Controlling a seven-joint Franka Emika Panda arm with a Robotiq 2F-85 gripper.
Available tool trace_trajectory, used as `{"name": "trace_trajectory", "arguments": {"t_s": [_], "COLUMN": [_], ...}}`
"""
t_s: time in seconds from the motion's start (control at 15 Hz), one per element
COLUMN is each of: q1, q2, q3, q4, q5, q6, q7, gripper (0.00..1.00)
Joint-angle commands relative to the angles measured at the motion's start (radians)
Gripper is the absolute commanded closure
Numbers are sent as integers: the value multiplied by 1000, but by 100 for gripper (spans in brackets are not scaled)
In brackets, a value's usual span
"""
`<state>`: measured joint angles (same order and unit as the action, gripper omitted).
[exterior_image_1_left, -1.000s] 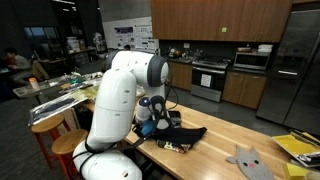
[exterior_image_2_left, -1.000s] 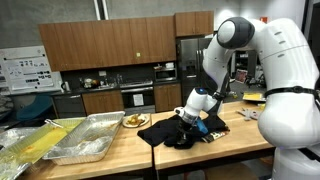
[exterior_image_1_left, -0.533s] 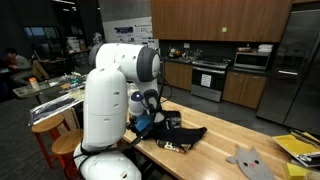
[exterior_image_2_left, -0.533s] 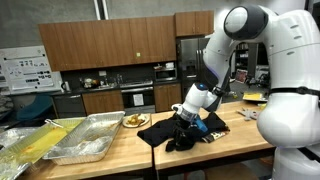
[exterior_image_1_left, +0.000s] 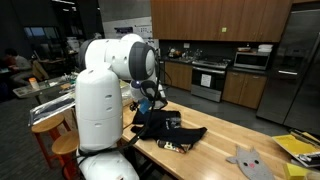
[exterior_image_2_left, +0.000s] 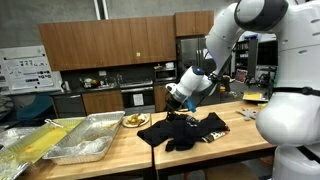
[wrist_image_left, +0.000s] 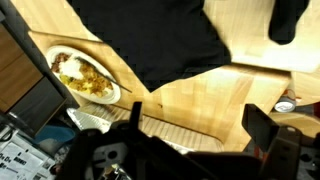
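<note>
A black garment (exterior_image_1_left: 172, 128) lies crumpled on the wooden table (exterior_image_1_left: 215, 150), also seen as a black garment (exterior_image_2_left: 186, 128) in both exterior views. My gripper (exterior_image_2_left: 183, 97) hangs above its far edge, lifted off it and tilted. In the wrist view the gripper (wrist_image_left: 197, 118) stands open, its two dark fingers (wrist_image_left: 258, 126) wide apart with only bare wood between them. The black garment (wrist_image_left: 160, 35) fills the top of that view. Nothing is held.
A plate of food (exterior_image_2_left: 133, 121) sits behind the garment, and shows as a plate of food (wrist_image_left: 85, 75) in the wrist view. Metal trays (exterior_image_2_left: 85, 140) with yellow food (exterior_image_2_left: 28, 146) stand beside it. A grey felt shape (exterior_image_1_left: 248, 160) and yellow items (exterior_image_1_left: 300, 148) lie at the table's far end.
The gripper was low on the black garment with its jaws nearly closed. It has opened wide, let the cloth go, and risen above it.
</note>
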<state>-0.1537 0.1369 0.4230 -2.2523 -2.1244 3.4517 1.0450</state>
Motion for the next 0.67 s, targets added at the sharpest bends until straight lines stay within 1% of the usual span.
{"name": "trace_trajectory", "arguments": {"t_s": [0.0,0.2,0.33,0.47,0.53,0.6], "q1": [-145,-333,-457,-553,-587,-607], "q2": [136,249,323,385,402,403], "q3": [159,366,487,565,584,580], "q4": [146,234,252,243,229,219], "q5": [78,93,80,64,64,71], "q6": [11,13,9,7,4,3], "q7": [-182,-362,-428,-470,-480,-488], "gripper": [0,0,0,0,0,0]}}
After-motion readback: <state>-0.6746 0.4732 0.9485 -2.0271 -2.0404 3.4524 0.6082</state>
